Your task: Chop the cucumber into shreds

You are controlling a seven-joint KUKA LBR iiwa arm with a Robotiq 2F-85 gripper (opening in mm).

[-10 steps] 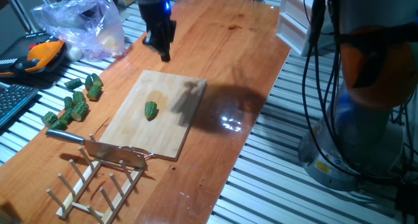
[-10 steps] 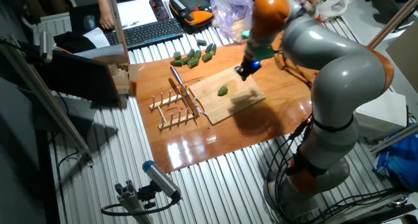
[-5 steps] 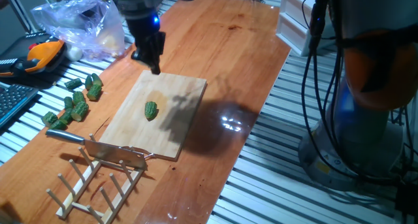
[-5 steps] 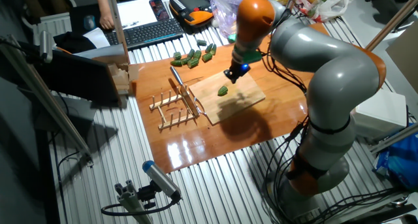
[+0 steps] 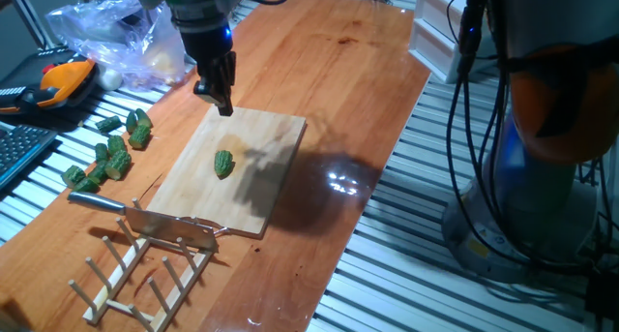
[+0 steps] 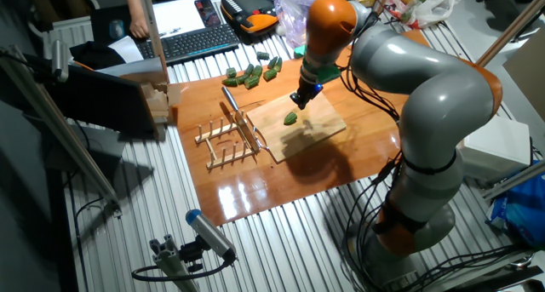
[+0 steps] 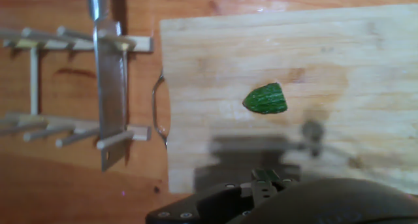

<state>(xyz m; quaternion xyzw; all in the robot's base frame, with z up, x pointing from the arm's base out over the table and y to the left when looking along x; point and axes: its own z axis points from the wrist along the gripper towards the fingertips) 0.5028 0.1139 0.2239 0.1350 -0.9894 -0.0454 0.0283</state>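
A cut chunk of cucumber [image 5: 223, 164] lies on the board [image 5: 261, 192], apart from everything else. The gripper [image 5: 221, 92] hangs over the board's edge at about 12 o'clock from it, holding nothing; its fingers are shut together. A knife [image 5: 145, 217] rests on the rack [image 5: 135, 274] at the board's 7 o'clock end. Loose green chunks [image 5: 111, 153] lie at 9 o'clock, a plastic bag [image 5: 121, 37] at 11 o'clock
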